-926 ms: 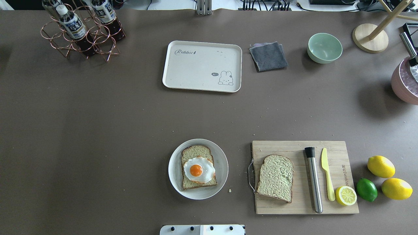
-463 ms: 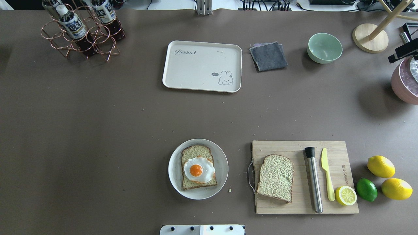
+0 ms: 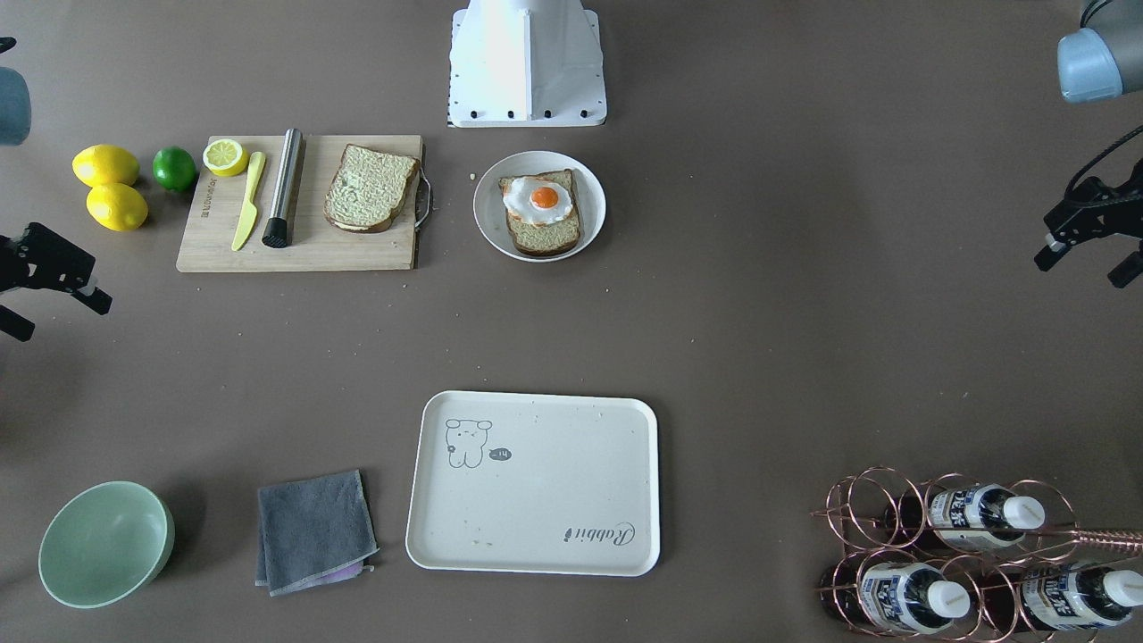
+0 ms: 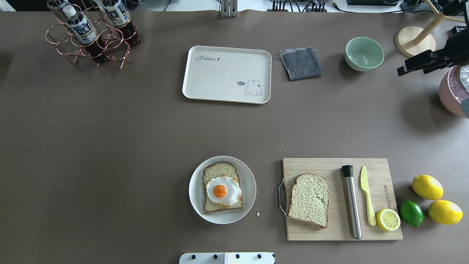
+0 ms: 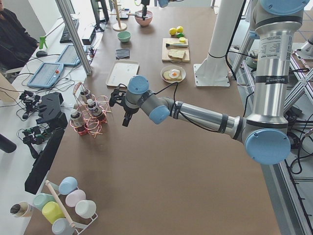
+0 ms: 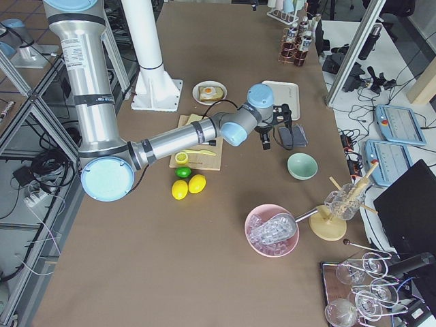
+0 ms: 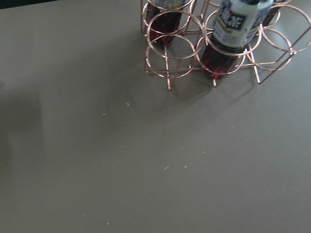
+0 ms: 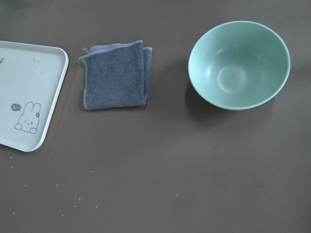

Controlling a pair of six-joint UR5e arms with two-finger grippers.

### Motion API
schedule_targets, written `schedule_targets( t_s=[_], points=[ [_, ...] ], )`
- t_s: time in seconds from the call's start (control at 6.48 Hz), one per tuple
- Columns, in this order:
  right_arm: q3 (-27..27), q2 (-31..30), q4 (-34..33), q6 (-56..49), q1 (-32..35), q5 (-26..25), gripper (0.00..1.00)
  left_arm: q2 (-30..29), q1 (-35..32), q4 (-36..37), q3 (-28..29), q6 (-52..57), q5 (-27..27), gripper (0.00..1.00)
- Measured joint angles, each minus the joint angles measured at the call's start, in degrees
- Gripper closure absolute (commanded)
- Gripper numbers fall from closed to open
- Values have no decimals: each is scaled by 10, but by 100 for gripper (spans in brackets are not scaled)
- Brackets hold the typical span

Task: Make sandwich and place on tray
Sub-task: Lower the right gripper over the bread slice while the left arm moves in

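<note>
One bread slice [image 4: 220, 172] topped with a fried egg [image 4: 223, 190] lies on a round white plate [image 4: 247, 176] near the robot base. The second bread slice [image 4: 309, 200] lies on the wooden cutting board [image 4: 315, 165]. The cream tray [image 4: 220, 79] stands at the far middle with nothing on it; it also shows in the front view [image 3: 554, 500]. My right gripper [image 3: 54, 321] is open and empty, high over the table's right side near the green bowl. My left gripper [image 3: 1080, 271] is open and empty, far left by the bottle rack.
A copper rack with bottles [image 4: 89, 35] stands far left. A grey towel [image 4: 301, 63], green bowl [image 4: 364, 54], wooden stand [image 4: 415, 42] and pink ice bowl [image 4: 452, 91] stand far right. A steel muddler [image 4: 352, 205], yellow knife [image 4: 366, 198], lemons [image 4: 427, 187] and lime [image 4: 411, 212] lie near right.
My right gripper has come further into the overhead view from the right edge, moving left toward the green bowl. The bread, egg and tray have not moved.
</note>
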Motion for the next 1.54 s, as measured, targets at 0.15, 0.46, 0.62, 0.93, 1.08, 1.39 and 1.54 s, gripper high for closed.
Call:
schedule_targets(
  t_s=[0.15,0.46,0.62,0.93,1.08,1.39,1.54],
  points=[
    [10,-13,42,69,-29,-2,0,-2,46,-55,-4,-103,12,2],
    [69,-62,61,134,-94,-34,0,-2,145,-93,-35,-226,89,2],
    [106,-85,62,175,-144,-77,0,-2,198,-95,-50,-265,142,2],
    [144,-97,63,249,-268,-198,0,-2,253,-95,-66,-304,203,2],
    [151,-97,62,267,-324,-251,3,-2,261,-95,-70,-308,212,2],
    [154,-102,61,286,-382,-291,23,-3,263,-95,-73,-310,215,3],
    [154,-107,61,290,-397,-295,27,-3,264,-95,-72,-310,215,3]
  ],
)
